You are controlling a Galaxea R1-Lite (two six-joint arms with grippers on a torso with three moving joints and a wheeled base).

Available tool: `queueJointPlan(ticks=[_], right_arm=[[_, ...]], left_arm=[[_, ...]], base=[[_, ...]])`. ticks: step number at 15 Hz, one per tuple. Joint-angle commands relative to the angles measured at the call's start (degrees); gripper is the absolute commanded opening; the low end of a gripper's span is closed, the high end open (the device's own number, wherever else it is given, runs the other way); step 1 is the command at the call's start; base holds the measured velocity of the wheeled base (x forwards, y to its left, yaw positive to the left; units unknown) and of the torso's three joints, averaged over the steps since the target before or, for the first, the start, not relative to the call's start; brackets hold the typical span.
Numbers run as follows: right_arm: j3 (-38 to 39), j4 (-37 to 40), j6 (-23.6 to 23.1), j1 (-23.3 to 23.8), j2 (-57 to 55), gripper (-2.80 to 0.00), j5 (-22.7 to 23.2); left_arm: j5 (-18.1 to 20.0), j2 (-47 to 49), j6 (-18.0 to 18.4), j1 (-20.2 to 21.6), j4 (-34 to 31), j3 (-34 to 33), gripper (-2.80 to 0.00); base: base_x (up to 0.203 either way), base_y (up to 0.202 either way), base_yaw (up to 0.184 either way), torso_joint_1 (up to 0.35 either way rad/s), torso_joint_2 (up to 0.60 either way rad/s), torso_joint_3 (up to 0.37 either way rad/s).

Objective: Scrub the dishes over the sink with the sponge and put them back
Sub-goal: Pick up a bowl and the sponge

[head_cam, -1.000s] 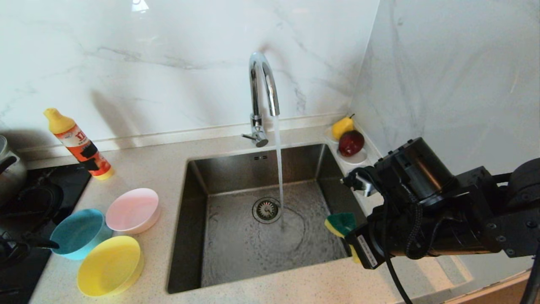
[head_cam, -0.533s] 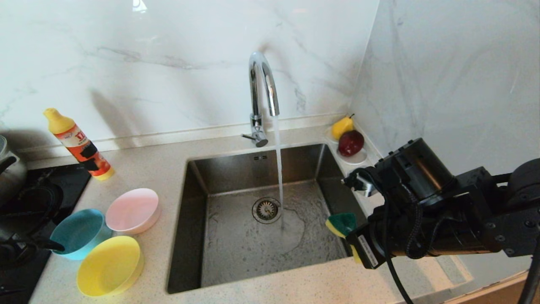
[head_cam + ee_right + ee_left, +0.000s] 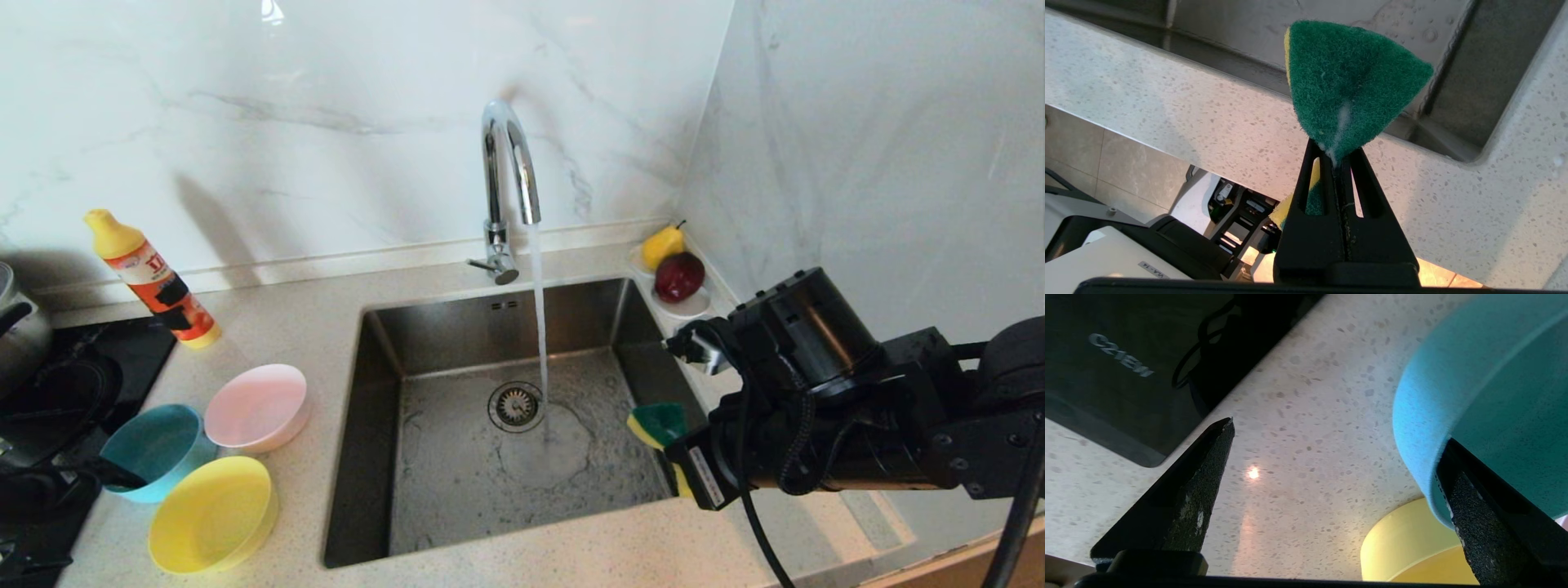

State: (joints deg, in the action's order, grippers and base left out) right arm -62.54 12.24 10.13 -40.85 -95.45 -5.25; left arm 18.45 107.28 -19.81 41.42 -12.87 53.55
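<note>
Three bowls stand on the counter left of the sink: a pale pink one, a light blue one and a yellow one. My left gripper is open at the blue bowl. One finger is inside the bowl, the other is outside over bare counter, and the near rim stands between them. The yellow bowl lies just beyond. My right gripper is shut on the sponge, green face showing. It holds the sponge over the sink's right front corner.
Water runs from the chrome faucet onto the basin floor beside the drain. A detergent bottle stands at the back left. A black stove with a steel pot is at the far left. A saucer with fruit sits in the back right corner.
My left gripper has moved down at the blue bowl, and its finger now reaches over the rim. The right arm and sponge have barely shifted.
</note>
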Motion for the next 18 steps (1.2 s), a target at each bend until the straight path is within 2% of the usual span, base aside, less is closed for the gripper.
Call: queueJointPlan(ticks=[1,12,13,18], right_arm=[[0.22,0.06,0.06,0.07,-0.08,-2.8,-0.02],[0.58,-0.02,0.06,0.51,0.27,-2.8,-0.02],[0.58,-0.02,-0.02,0.68,0.27,-2.8,-0.02],[0.84,-0.06,0.04,0.68,0.31,-2.8,-0.02]], left_arm=[[0.0,0.13,-0.31,-0.47,-0.13,-0.03,0.0],[-2.02,1.44,-0.4,-0.64,0.92,-0.38,0.0],[-2.02,1.44,-0.4,-0.64,0.92,-0.3,-2.8],[-2.29,1.33,-0.33,-0.55,0.92,0.62,-2.8]], base=[[0.0,0.0,0.0,0.0,0.0,0.0],[0.0,0.0,0.0,0.0,0.0,0.0],[0.0,0.0,0.0,0.0,0.0,0.0],[0.0,0.0,0.0,0.0,0.0,0.0]])
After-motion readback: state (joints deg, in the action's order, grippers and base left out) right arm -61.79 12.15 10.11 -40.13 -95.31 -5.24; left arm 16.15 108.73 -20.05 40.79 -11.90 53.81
